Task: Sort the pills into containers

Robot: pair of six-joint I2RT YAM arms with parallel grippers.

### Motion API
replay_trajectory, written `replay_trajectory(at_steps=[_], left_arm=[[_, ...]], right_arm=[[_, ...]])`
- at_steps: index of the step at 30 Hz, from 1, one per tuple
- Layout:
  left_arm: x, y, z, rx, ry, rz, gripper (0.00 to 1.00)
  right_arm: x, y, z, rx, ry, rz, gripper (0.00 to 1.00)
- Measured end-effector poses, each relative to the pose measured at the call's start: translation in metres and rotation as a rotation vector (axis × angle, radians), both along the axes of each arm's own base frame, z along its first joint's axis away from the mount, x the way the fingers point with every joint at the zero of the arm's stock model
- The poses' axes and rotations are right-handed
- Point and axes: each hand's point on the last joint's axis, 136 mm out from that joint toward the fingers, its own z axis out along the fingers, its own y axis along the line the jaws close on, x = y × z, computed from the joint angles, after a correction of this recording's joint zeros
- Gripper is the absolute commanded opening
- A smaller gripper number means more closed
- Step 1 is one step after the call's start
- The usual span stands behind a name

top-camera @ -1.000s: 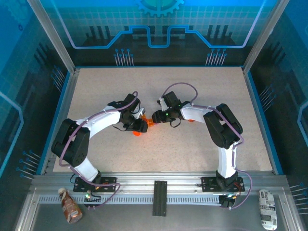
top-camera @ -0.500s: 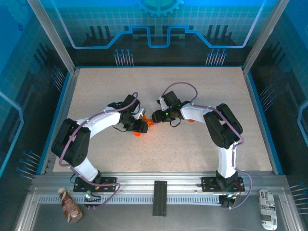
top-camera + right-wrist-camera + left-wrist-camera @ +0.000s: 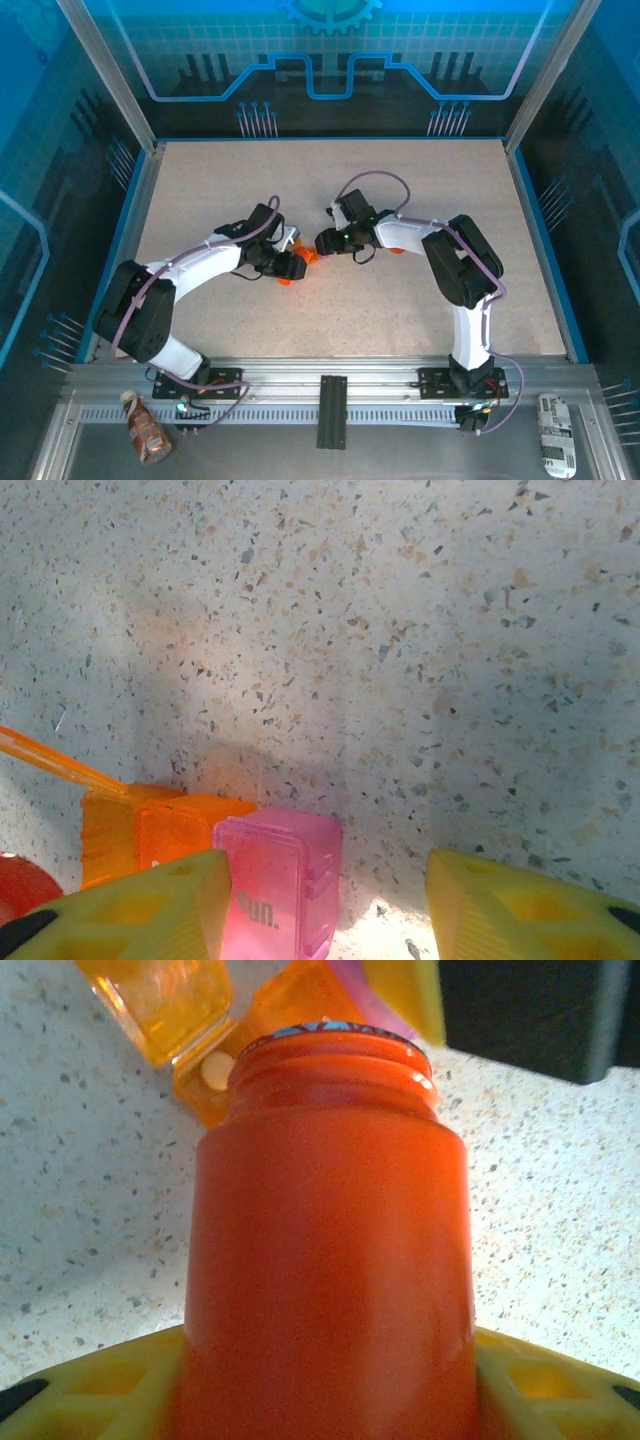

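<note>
My left gripper (image 3: 325,1360) is shut on an orange bottle (image 3: 325,1250), its yellow fingers (image 3: 90,1385) on either side. The bottle's open mouth points at the containers (image 3: 300,1000), a flat orange box with a pink end. One orange compartment stands open with a pale pill (image 3: 214,1070) inside, its lid (image 3: 160,1000) raised. In the top view the left gripper (image 3: 288,264) and right gripper (image 3: 323,243) meet at the containers (image 3: 311,256) mid-table. My right gripper (image 3: 328,868) is open, and the pink end section (image 3: 280,890) sits by its left finger with a wide gap to the right finger.
The speckled table (image 3: 330,190) is walled by blue panels and a metal frame. Something small and orange (image 3: 394,249) peeks out under the right forearm. Off the table's near edge lie a brown bottle (image 3: 147,428) and a white packet (image 3: 553,435).
The left arm's elbow has swung out to the left and lower, while its gripper stays with the bottle at the containers. The right arm has barely moved.
</note>
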Motion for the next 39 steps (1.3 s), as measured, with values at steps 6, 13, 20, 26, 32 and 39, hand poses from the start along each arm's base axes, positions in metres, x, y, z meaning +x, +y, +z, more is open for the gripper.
replay_trajectory(at_steps=[6, 13, 20, 26, 32, 39], left_arm=[[0.001, -0.001, 0.009, -0.026, -0.063, -0.014, 0.0], [-0.005, 0.0, 0.01, -0.054, -0.099, -0.018, 0.0], [-0.003, -0.003, 0.035, -0.126, -0.228, -0.021, 0.0], [0.009, -0.008, 0.072, -0.219, -0.409, -0.011, 0.0], [0.023, -0.015, 0.109, -0.301, -0.575, -0.008, 0.0], [0.037, -0.022, 0.152, -0.383, -0.748, -0.012, 0.0]], right_arm=[[0.002, 0.001, 0.003, 0.003, 0.002, -0.006, 0.57], [0.003, 0.001, 0.007, 0.007, 0.002, -0.012, 0.61], [0.013, -0.013, 0.036, 0.034, -0.024, -0.048, 0.65], [0.031, -0.029, 0.082, 0.074, -0.097, -0.092, 0.69], [0.032, -0.04, 0.112, 0.061, -0.148, -0.094, 0.73], [0.028, -0.06, 0.123, -0.015, -0.178, -0.105, 0.81]])
